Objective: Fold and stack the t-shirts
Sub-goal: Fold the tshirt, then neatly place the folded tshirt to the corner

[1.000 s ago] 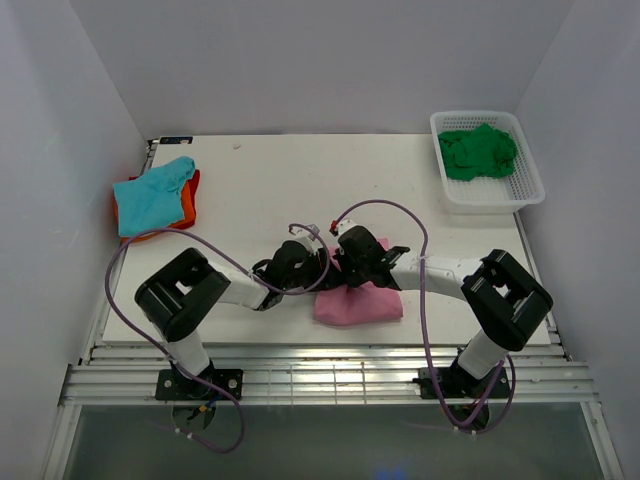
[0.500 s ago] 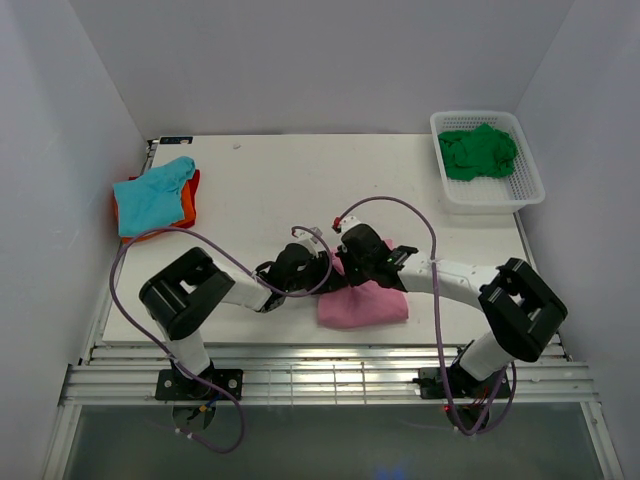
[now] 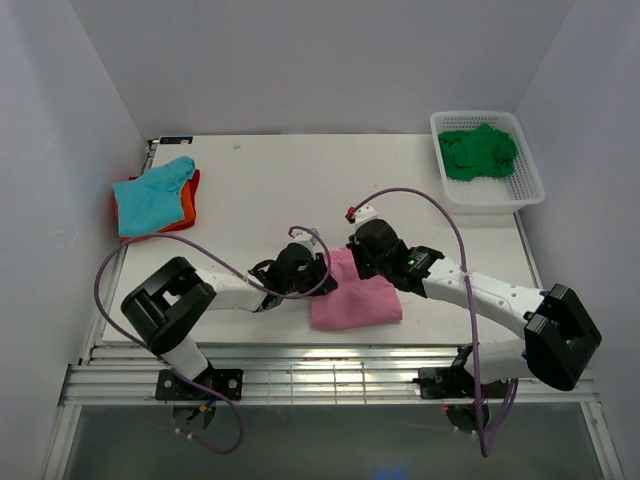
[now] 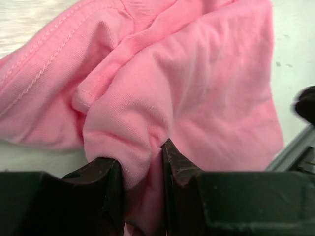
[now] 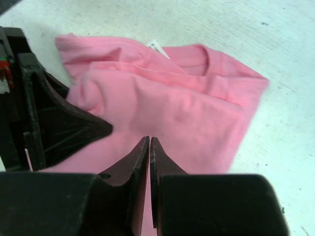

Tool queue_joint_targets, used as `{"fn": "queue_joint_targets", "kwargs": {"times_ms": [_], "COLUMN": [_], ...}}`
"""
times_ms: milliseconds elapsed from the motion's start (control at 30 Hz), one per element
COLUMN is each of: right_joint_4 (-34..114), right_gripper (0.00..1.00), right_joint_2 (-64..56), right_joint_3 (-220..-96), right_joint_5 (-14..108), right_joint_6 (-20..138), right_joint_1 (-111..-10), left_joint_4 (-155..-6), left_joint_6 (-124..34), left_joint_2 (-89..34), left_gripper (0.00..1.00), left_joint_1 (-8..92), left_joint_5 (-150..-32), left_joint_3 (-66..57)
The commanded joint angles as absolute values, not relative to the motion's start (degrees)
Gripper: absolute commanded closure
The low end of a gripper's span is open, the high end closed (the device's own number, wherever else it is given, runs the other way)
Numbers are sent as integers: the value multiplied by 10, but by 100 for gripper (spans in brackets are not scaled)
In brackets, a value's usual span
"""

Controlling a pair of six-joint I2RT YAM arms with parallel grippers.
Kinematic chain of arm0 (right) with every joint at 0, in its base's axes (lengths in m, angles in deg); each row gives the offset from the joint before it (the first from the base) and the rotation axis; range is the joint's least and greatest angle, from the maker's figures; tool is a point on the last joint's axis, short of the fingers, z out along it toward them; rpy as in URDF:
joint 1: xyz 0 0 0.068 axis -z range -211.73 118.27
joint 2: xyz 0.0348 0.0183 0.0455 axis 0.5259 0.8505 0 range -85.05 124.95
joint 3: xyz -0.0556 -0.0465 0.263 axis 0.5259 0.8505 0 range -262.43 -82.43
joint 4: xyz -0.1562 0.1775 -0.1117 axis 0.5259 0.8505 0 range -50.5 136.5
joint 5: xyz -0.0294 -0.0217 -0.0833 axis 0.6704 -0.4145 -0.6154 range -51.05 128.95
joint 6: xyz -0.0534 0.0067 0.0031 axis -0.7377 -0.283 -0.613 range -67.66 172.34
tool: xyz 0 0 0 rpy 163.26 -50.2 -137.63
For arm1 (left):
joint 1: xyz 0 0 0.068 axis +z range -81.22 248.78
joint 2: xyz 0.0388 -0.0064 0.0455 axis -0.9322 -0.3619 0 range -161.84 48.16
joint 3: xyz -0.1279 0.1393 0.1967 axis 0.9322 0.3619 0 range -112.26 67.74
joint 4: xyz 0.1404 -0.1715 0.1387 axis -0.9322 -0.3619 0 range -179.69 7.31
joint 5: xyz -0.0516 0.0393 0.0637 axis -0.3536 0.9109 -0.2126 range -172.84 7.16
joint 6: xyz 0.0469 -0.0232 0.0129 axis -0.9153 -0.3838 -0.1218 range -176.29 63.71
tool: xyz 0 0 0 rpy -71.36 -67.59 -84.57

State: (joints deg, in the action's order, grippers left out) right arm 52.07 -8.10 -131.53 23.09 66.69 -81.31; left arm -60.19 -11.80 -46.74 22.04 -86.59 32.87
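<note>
The pink t-shirt (image 3: 358,302) lies folded near the table's front edge. My left gripper (image 3: 306,272) is at its left edge, and the left wrist view shows the left gripper (image 4: 142,158) shut on a bunched fold of the pink t-shirt (image 4: 206,88). My right gripper (image 3: 364,252) is over the shirt's far edge. Seen from the right wrist, the right gripper (image 5: 149,140) is shut, empty, above the pink t-shirt (image 5: 192,113). A teal t-shirt (image 3: 150,195) rests on an orange one (image 3: 187,209) at the far left. A dark green t-shirt (image 3: 480,151) sits in the basket.
A white mesh basket (image 3: 492,201) stands at the back right corner. The left gripper's black body (image 5: 49,128) fills the left side of the right wrist view. White walls enclose the table on three sides. Purple cables loop over both arms.
My left gripper has closed on a fold of the pink t-shirt. The right arm has stretched out to the right, and its gripper has shifted slightly toward the back.
</note>
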Motion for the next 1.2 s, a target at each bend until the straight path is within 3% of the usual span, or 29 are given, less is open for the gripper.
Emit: {"fn": "queue_joint_targets", "kwargs": {"times_ms": [0, 433, 800, 1167], "right_joint_4": [551, 555, 555, 542], "right_gripper": [90, 90, 90, 89], "right_joint_2": [-112, -134, -126, -114], "right_joint_3": [-1341, -1328, -1331, -1330], "right_joint_5": [188, 179, 184, 207], "right_joint_6": [658, 658, 656, 651], "right_joint_1": [-815, -815, -814, -814], "left_joint_4": [-769, -893, -986, -1025], "left_joint_6": [-171, -248, -326, -369], "left_joint_2": [-410, -313, -331, -452], "left_gripper": [100, 100, 100, 100], "left_joint_1": [226, 335, 453, 585], "left_joint_5": [-775, -788, -868, -998], "left_joint_3": [294, 203, 89, -45]}}
